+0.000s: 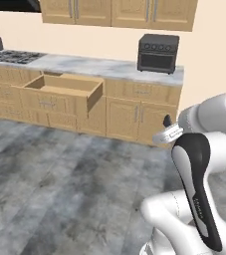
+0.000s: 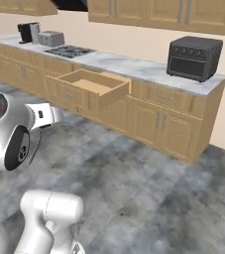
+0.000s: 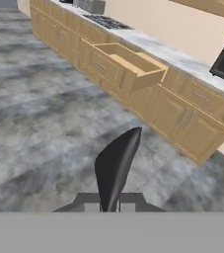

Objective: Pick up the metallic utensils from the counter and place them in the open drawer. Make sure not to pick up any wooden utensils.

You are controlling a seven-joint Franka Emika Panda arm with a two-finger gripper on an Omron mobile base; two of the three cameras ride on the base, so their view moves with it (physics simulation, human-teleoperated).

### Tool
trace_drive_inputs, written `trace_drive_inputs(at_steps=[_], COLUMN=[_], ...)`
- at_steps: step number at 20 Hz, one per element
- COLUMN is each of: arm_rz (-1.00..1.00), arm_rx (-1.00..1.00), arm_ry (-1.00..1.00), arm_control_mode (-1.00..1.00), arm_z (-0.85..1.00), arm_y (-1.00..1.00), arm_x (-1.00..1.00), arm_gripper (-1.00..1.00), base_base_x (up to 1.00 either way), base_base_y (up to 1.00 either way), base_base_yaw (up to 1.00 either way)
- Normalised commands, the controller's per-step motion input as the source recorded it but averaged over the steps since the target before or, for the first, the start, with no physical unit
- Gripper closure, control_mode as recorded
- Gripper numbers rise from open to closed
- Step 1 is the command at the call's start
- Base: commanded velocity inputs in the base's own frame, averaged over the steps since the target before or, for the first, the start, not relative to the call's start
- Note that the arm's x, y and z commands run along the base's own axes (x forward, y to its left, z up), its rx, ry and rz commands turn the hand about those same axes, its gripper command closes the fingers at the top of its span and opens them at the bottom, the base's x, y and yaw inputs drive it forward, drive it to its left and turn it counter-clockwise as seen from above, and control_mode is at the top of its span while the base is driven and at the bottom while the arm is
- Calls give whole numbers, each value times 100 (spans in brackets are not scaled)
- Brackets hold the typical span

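The claw (image 3: pixel 110 207) is gripping a dark utensil (image 3: pixel 116 165), closed on it; the open drawer (image 3: pixel 128 64) is standing well ahead, bare floor (image 3: pixel 34 123) lying between.

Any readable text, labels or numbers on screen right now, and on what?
None can be read.
Robot arm: faint small marks along the dark strip, too blurred to read.
Toaster oven: knobs show, no legible markings.
Open drawer and cabinet fronts: no text.

A black toaster oven (image 2: pixel 194 58) sits on the marble worktop (image 2: pixel 134 67) beside the stove (image 2: pixel 68 50).
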Motion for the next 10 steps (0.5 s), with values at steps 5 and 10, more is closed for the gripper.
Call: trace_drive_inputs(at_steps=[5, 10], arm_rz=[0, 0], arm_rx=[0, 0], arm_ry=[0, 0], arm_control_mode=[100, 100], arm_z=[0, 0], arm_y=[0, 0], arm_x=[0, 0], arm_gripper=[100, 100], base_base_x=[100, 100], base_base_y=[-40, -53], base_base_yaw=[38, 35])
